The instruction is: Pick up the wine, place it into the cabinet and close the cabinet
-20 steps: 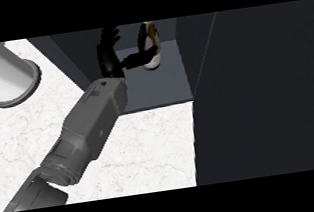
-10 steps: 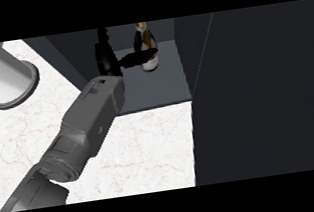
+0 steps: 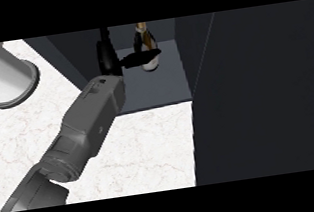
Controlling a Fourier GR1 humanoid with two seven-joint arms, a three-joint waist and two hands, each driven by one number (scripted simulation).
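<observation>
Wine bottle point(image 3: 146, 49) now stands upright on the cabinet floor point(image 3: 153, 85), well inside. Left hand point(image 3: 109, 59) has let go since a second ago: fingers straight, thumb just touching the bottle's side. Cabinet door point(image 3: 277, 91) open at right, counter point(image 3: 136, 151) in front. Right hand out of view.

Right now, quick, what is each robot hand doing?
Left hand: open, thumb beside the wine bottle standing in the cabinet, not gripping it.
Right hand: not in view.
</observation>
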